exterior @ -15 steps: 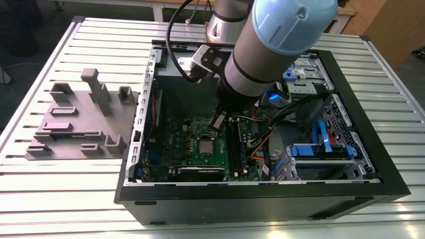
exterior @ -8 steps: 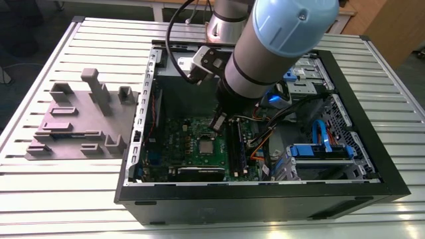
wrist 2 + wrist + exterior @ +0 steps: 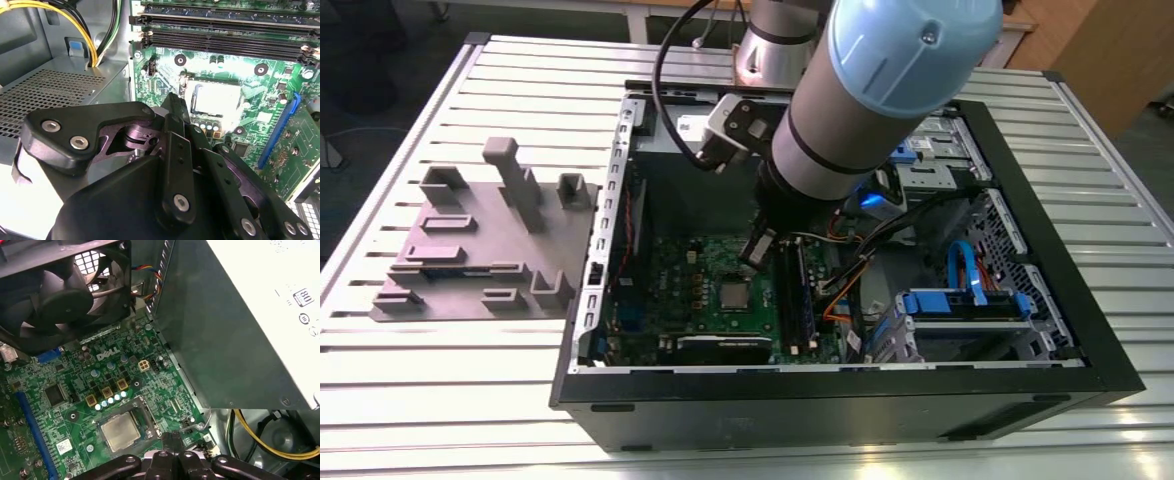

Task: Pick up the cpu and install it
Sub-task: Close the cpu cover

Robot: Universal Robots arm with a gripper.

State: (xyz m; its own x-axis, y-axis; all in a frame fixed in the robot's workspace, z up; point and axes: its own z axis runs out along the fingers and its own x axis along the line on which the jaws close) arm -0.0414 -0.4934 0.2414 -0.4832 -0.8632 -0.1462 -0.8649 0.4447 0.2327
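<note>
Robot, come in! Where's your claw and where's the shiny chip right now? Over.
Gripper inside the computer case, just beside the socket. Cpu lying flat in the socket on the motherboard, not held. Nothing between them.

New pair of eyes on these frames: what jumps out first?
The arm plunging into the open computer case on the slatted table. Below its gripper, the cpu lies in its socket on the green motherboard, just beyond the fingertips in both wrist views. A grey holder block sits at the exterior view's left.
</note>
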